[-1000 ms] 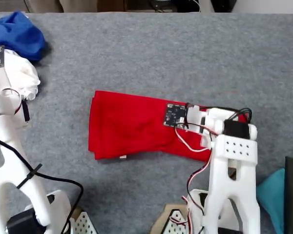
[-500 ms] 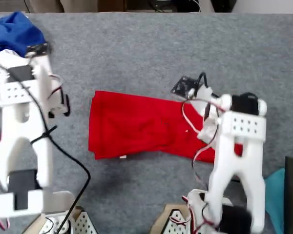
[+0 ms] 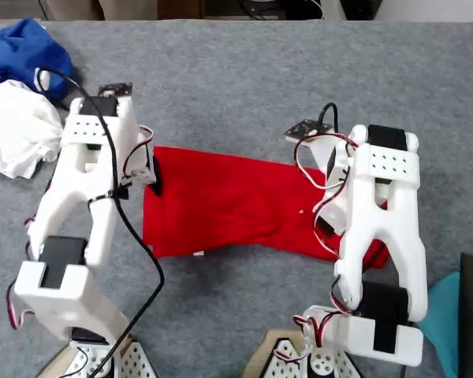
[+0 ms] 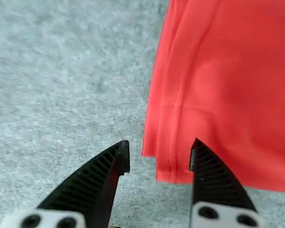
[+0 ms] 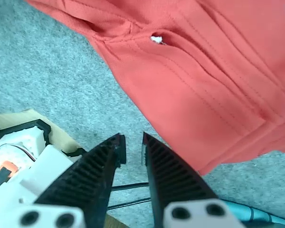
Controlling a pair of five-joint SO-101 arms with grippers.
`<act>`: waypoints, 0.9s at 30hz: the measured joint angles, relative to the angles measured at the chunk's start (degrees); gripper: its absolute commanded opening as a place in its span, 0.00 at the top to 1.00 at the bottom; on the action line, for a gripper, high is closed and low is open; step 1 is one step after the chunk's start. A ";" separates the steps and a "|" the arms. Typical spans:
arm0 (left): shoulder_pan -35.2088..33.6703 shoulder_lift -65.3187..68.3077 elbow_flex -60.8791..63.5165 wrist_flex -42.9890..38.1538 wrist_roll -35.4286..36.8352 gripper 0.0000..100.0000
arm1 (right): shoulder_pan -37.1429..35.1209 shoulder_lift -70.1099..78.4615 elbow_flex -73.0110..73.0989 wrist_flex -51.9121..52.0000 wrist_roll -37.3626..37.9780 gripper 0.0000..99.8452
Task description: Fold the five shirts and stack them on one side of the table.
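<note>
Red shirt (image 3: 221, 206): lies flat on the grey table (image 3: 244, 87), about the centre in the high view, long axis running 9 to 3 o'clock. Partly folded; layered hems visible in both wrist views. Small white tag (image 3: 197, 253) at the shirt's 7 o'clock edge.

Left arm (image 3: 87, 181): stands at 9 o'clock of the red shirt. Left gripper (image 4: 159, 152) sits at the shirt's 8 o'clock corner. Jaws apart, wide gap. In the left wrist view the corner of the doubled hem lies between the two black fingertips (image 4: 121, 154). Cannot tell whether they touch the cloth.

Right arm (image 3: 382, 205): stands over the shirt's 3 o'clock end and covers part of it. Right gripper (image 5: 131, 140): jaws nearly together, a narrow slit between them, nothing in it. In the right wrist view it hangs above bare table just beside the shirt's edge.

Other shirts, high view:
- blue shirt (image 3: 24, 51), bunched, at 10 o'clock of the table.
- white shirt (image 3: 16, 135), bunched, touching the blue one on its 6 o'clock side, well apart from the red shirt.
- teal cloth (image 3: 437, 315) at 4 o'clock, at the table's edge, beside the right arm's base.
</note>
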 measured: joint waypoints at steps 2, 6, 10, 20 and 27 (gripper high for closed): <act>0.09 2.55 0.00 -1.32 0.00 0.78 | 0.00 0.00 0.00 0.00 -0.09 0.92; 0.09 8.79 -0.70 -5.01 0.00 0.78 | 0.00 0.00 0.00 0.00 -0.09 0.92; 0.09 13.98 -1.49 -8.35 0.00 0.79 | 0.00 0.00 0.00 0.00 -0.09 0.92; 0.00 23.21 -8.00 -8.44 0.09 0.81 | 0.00 0.00 0.00 0.00 -0.09 0.92; 0.53 25.49 -10.55 -8.44 0.26 0.98 | 0.00 0.00 0.00 0.18 -0.09 0.92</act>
